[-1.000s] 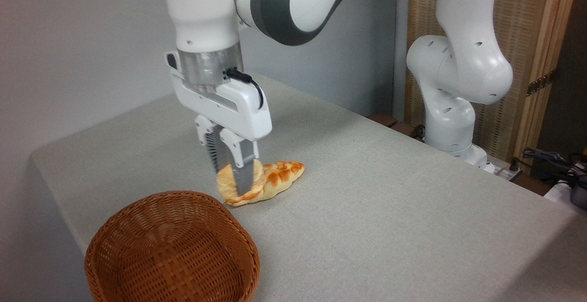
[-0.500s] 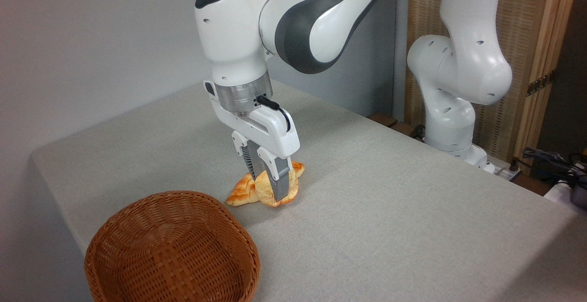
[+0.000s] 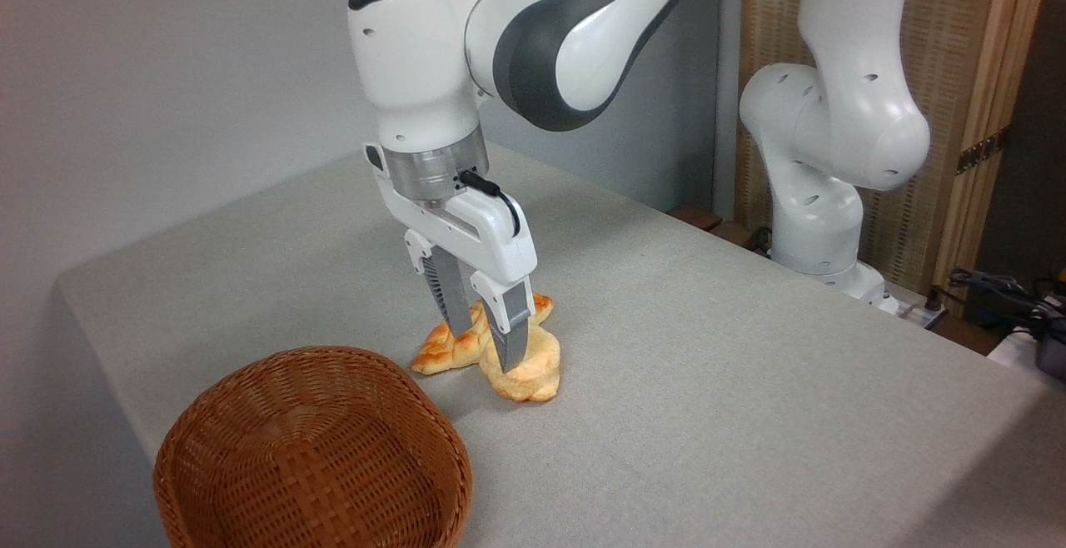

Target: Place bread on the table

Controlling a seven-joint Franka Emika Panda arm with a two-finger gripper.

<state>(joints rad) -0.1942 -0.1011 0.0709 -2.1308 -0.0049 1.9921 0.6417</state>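
We see the arm bent down over the table [image 3: 708,381], gripper [image 3: 483,341] pointing downward — jaws parted, holding nothing. The bread [image 3: 526,369] lies on the cloth just beneath, touching the braided loaf [image 3: 454,344].

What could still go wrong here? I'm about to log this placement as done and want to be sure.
The hand is open, but its fingers stand right at the bread, so lifting off at a slant could nudge or drag it. The bread lies against the braided loaf; a bump might shift both. Both lie on the table, close to the basket, so a low sideways retreat towards it could clip the rim.
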